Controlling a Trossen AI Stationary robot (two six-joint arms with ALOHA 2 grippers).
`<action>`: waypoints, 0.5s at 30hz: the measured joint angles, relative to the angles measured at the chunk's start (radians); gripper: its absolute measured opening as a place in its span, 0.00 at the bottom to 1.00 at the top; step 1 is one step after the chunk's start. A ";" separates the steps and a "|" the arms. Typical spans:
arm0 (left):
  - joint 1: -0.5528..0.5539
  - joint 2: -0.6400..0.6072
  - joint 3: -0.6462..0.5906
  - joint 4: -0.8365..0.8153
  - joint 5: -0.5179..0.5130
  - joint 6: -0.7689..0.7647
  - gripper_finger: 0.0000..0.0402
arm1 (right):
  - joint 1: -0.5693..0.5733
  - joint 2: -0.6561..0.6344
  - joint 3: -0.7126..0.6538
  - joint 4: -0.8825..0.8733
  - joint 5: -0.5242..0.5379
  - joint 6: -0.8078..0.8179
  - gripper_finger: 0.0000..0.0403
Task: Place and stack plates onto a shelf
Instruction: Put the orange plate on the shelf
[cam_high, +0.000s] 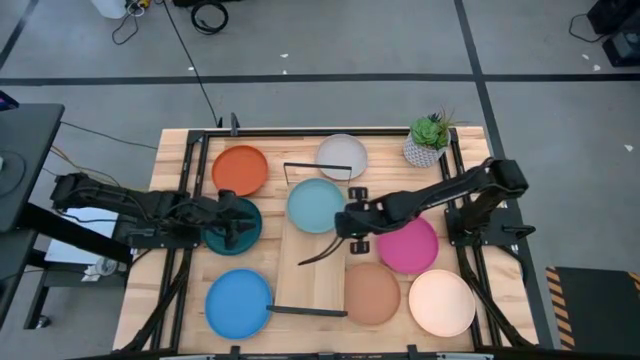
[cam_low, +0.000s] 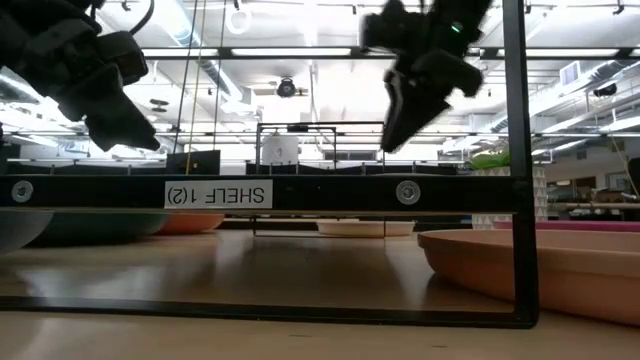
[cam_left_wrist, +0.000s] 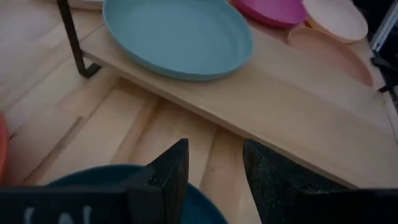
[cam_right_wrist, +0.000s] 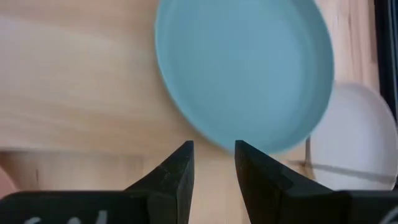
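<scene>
The shelf (cam_high: 315, 270) is a pale board with black wire ends, lying mid-table. The light blue plate (cam_high: 316, 205) rests flat on its far half and also shows in the left wrist view (cam_left_wrist: 177, 34) and the right wrist view (cam_right_wrist: 242, 68). My right gripper (cam_high: 346, 222) hovers open beside that plate's right rim (cam_right_wrist: 214, 163), raised above the board (cam_low: 405, 110). My left gripper (cam_high: 236, 222) hangs open above the dark teal plate (cam_high: 215, 237), near its rim (cam_left_wrist: 214, 171), clear of it (cam_low: 115, 105). The other plates lie flat on the table.
Around the shelf lie the orange plate (cam_high: 240, 170), greyish white plate (cam_high: 342, 157), bright blue plate (cam_high: 239, 303), magenta plate (cam_high: 407, 245), tan-brown plate (cam_high: 371, 293) and peach-cream plate (cam_high: 441, 302). A potted plant (cam_high: 428, 140) stands at the far right corner. The shelf's near half is bare.
</scene>
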 joint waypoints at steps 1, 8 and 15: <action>0.001 0.000 0.000 -0.001 -0.006 -0.001 0.40 | 0.000 -0.017 -0.032 0.015 0.000 0.007 0.30; 0.083 0.071 0.114 -0.141 -0.067 -0.046 0.38 | 0.029 -0.108 -0.113 -0.003 0.029 0.133 0.30; 0.199 0.305 0.234 -0.244 -0.068 0.004 0.35 | 0.067 -0.150 -0.171 0.039 0.118 0.145 0.30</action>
